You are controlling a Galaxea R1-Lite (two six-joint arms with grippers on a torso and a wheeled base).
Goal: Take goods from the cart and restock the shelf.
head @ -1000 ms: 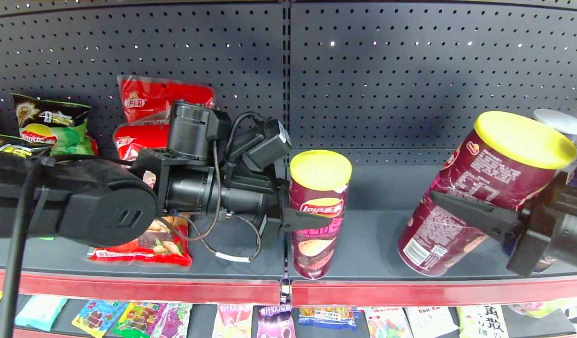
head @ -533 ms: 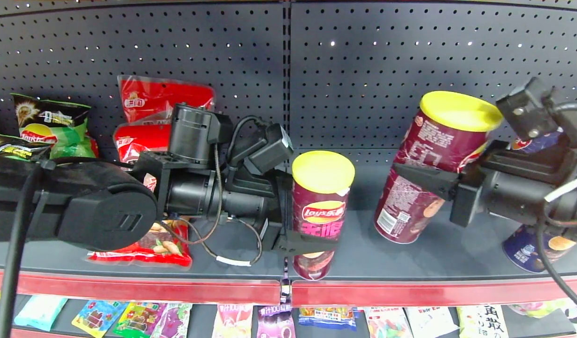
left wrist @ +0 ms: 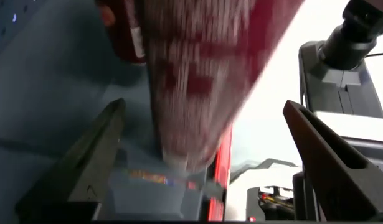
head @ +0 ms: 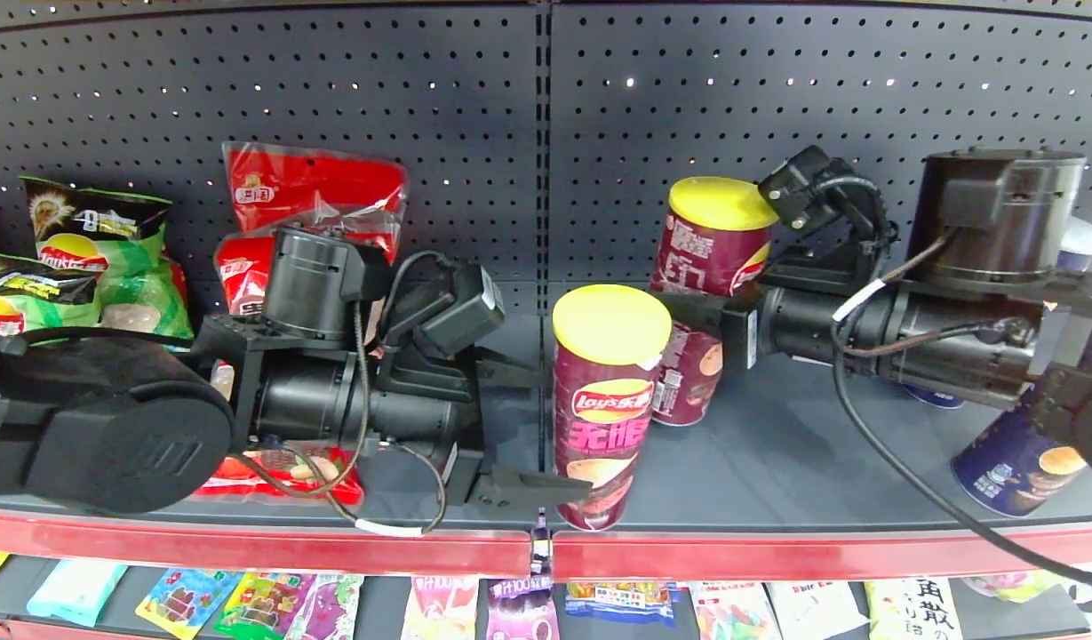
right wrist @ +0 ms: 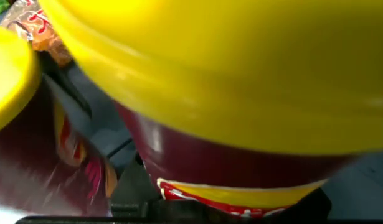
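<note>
Head view, clock on the picture, 12 = toward the back panel.

Front can, a maroon cylindrical chip tube with a flat yellow plastic lid point(head: 609, 400), stands upright at the front lip of the dark grey metal shelf deck with a red front strip point(head: 777, 471), roughly centre. Left gripper point(head: 568, 433) sits at 9 o'clock of it. Its fingers are spread wide, one fingertip either side of the tube's lower half, with no visible contact. Left wrist view agrees: front can point(left wrist: 197, 74) is blurred between the spread fingers point(left wrist: 91, 162), with gaps on both sides.

Rear can, a second maroon tube with the same yellow lid point(head: 719, 240), is at 1 o'clock of the front can and deeper on the deck. It is tipped slightly, top leaning toward 1 o'clock. Right gripper point(head: 701, 311) comes in from 3 o'clock and pinches it around mid-height; one black finger crosses the body. The base is at deck level; can't tell if it bears on the deck. In the right wrist view the rear can point(right wrist: 241, 168) is close under the camera, with the front can point(right wrist: 7, 74) beside it.

Other stock:
- Red plastic snack bags point(head: 314, 187) at 10 o'clock, against the black perforated back panel point(head: 732, 107).
- Green foil chip bags point(head: 110, 249) at 9 o'clock, far edge.
- Navy blue cylindrical can point(head: 1008, 462) at 4 o'clock.
- Small colourful packets point(head: 528, 609) on the lower tier at 6 o'clock.
</note>
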